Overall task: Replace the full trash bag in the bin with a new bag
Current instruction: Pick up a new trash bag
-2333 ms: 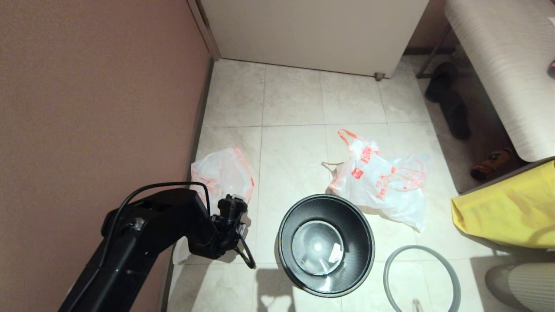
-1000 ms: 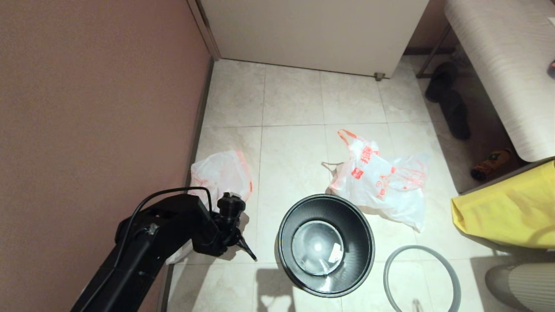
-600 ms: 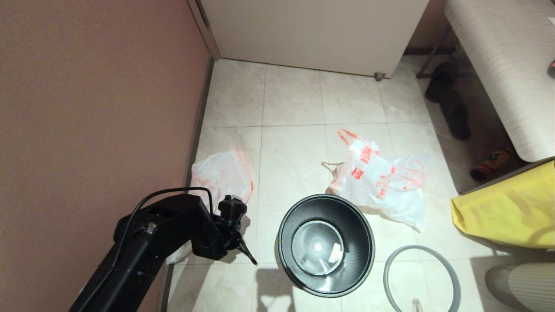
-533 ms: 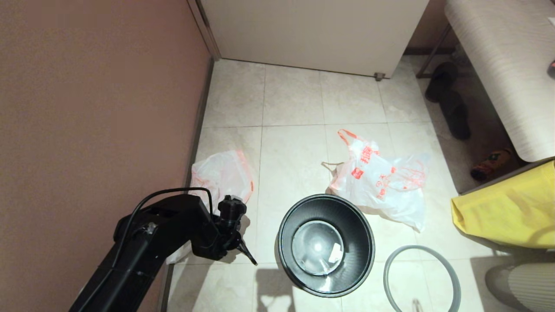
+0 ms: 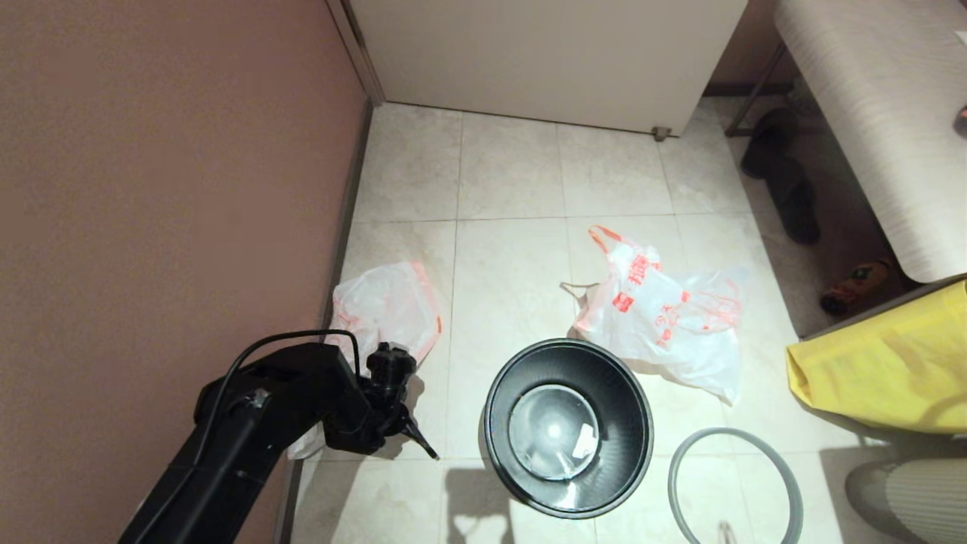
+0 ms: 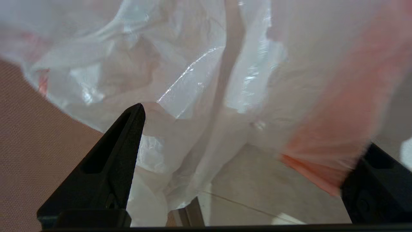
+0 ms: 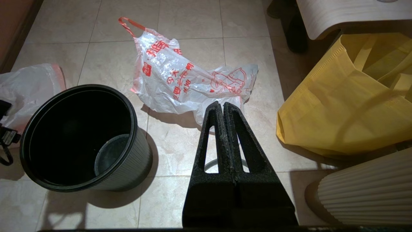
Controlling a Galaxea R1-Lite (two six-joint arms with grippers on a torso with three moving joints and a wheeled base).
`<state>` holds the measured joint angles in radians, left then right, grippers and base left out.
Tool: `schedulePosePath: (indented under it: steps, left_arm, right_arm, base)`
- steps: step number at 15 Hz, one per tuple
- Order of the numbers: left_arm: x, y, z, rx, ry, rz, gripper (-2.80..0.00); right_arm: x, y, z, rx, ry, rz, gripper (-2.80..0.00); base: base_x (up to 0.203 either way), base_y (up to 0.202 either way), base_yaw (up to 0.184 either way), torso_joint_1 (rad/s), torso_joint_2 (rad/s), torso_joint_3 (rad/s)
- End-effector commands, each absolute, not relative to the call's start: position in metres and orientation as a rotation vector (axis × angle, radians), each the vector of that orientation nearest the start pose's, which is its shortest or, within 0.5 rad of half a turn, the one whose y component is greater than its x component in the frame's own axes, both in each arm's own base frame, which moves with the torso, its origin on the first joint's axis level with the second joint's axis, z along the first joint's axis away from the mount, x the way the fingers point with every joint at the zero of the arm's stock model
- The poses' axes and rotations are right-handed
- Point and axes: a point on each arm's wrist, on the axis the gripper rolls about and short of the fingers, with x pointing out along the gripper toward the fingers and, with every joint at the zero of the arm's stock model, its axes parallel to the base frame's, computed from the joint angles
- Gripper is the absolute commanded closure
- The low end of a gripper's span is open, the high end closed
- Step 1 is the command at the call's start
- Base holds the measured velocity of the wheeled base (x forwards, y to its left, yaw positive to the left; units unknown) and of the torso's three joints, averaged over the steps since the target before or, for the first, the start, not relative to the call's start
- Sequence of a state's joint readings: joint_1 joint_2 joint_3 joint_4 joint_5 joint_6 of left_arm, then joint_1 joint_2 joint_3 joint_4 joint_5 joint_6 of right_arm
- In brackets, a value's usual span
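The empty black bin (image 5: 495,423) (image 7: 77,90) stands on the tile floor, and its grey hoop rim (image 5: 680,453) lies loose to its right. Beyond the bin lies the full trash bag (image 5: 665,325) (image 7: 180,80), white with red lettering and a thin orange loop handle. The new bag (image 5: 385,302) (image 6: 199,80), with a wide pale-orange hem band, is crumpled against the wall on the left. My left gripper (image 5: 393,434) (image 6: 254,129) is open, low over the new bag, with folds of plastic between its spread fingers. My right gripper (image 7: 222,104) is shut and empty, above the hoop.
A brown wall (image 5: 151,189) runs along the left. A yellow fabric bag (image 5: 884,370) (image 7: 338,96) and a white ribbed object (image 5: 914,491) sit at the right. A bench (image 5: 884,113) with dark shoes (image 5: 786,189) beneath it is at the far right, and a white door (image 5: 544,53) at the back.
My left gripper has edged a little toward the wall and the new bag. The bin, the hoop and the full trash bag have not moved.
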<state>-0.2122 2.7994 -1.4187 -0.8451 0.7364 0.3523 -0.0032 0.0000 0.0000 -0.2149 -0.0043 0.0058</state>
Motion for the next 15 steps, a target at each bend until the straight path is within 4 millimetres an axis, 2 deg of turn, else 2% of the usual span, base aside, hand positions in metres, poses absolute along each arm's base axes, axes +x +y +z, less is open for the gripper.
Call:
schedulePosePath:
  steps: [1,5,15]
  left_arm:
    - [0.467,-0.077,-0.105,0.581,0.572,0.444,-2.80]
    - [0.473,-0.057,-0.098,0.580,0.538,0.503,-2.80]
    - [0.462,-0.053,-0.092,0.590,0.556,0.504,-2.80]
  right_arm:
    - [-0.025,0.000,0.098,0.006,-0.215,-0.007,0.00]
    - [-0.025,0.000,0.098,0.006,-0.215,-0.007,0.00]
    - [-0.025,0.000,0.098,0.006,-0.215,-0.007,0.00]
  base:
    - [0.000,0.000,0.000,0.000,0.00,0.000]
    - [0.000,0.000,0.000,0.000,0.00,0.000]
    - [0.000,0.000,0.000,0.000,0.00,0.000]
